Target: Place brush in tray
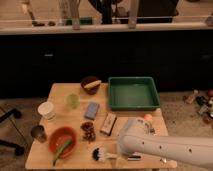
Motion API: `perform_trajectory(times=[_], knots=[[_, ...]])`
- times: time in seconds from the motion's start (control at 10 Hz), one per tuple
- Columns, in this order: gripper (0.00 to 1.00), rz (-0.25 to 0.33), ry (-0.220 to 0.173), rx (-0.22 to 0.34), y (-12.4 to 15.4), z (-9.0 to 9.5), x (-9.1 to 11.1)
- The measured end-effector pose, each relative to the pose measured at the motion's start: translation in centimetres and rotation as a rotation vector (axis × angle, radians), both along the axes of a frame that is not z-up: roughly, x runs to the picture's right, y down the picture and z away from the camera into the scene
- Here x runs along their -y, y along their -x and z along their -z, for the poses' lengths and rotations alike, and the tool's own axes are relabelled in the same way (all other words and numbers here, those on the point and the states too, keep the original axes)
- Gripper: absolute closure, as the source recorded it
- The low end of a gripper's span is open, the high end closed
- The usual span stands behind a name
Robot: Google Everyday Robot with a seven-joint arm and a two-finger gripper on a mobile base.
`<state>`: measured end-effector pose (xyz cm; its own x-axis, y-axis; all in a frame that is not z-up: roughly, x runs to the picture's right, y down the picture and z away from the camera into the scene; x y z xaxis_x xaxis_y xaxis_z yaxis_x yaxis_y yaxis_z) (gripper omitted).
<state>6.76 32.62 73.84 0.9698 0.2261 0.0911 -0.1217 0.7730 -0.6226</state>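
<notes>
A wooden table point(60, 94) is set before dark cabinets, with the green tray point(133, 95) placed at its far right. The brush point(106, 155) is laid well apart from it along the near edge, long axis left to right, bristles pointed left. The handle end is covered by the white arm point(165, 150); the gripper point(132, 156) is placed there, its width not to be told.
</notes>
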Motion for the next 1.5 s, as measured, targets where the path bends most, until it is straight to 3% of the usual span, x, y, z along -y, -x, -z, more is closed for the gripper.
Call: perform_trajectory(times=[0.4,0.7,1.1,1.2,1.5], knots=[[0.22,0.005,0.033,-0.005,-0.2,-1.2,-0.8],[0.51,0.024,0.069,0.011,0.0,-2.3,-1.8],[0.92,0.028,0.076,0.01,-0.4,-1.6,-1.7],[0.99,0.032,0.081,0.011,-0.4,-1.4,-2.0],[1.0,0.027,0.081,0.009,-0.7,-1.2,-2.2]])
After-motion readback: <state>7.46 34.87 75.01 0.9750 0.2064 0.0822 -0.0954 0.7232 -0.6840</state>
